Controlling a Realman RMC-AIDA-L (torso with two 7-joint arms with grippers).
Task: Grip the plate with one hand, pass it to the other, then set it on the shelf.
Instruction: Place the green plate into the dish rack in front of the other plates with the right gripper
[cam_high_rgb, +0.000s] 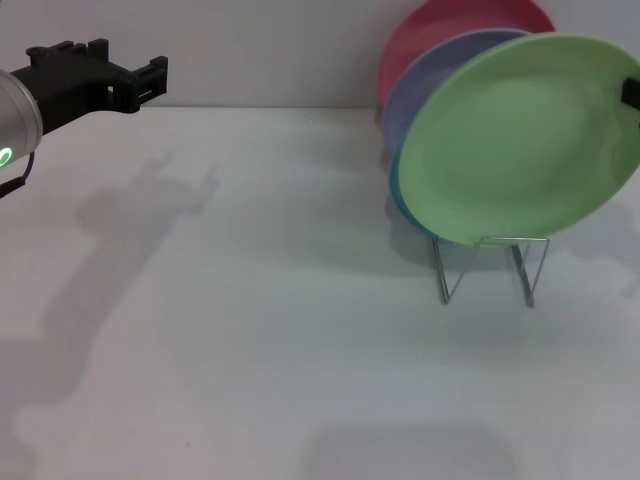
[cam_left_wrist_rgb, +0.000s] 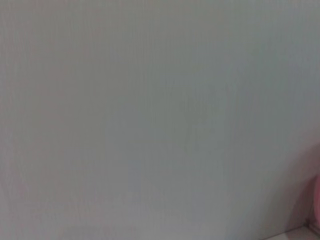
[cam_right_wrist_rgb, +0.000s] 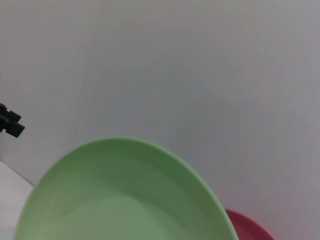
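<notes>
The light green plate (cam_high_rgb: 520, 135) stands nearly upright and tilted at the front of the wire shelf (cam_high_rgb: 487, 265) on the white counter (cam_high_rgb: 250, 350), its lower edge seeming to meet the front loops; the right claw (cam_high_rgb: 631, 93) shows only as a black tip at the plate's right rim, apparently gripping it, though whether it has let go cannot be told; the left claw (cam_high_rgb: 140, 80) hangs well apart over the far left of the counter, holding nothing, its fingers too indistinct to call open or closed; judged from this, the grip and the pass look done and only the final seating and release remain (the right wrist view shows the green rim close below the camera, which suggests the hold is not yet given up); count: four plates in the rack — green, lavender (cam_high_rgb: 425, 85), red (cam_high_rgb: 440, 25) and a sliver of blue (cam_high_rgb: 400, 195) — one shelf, two arms.
</notes>
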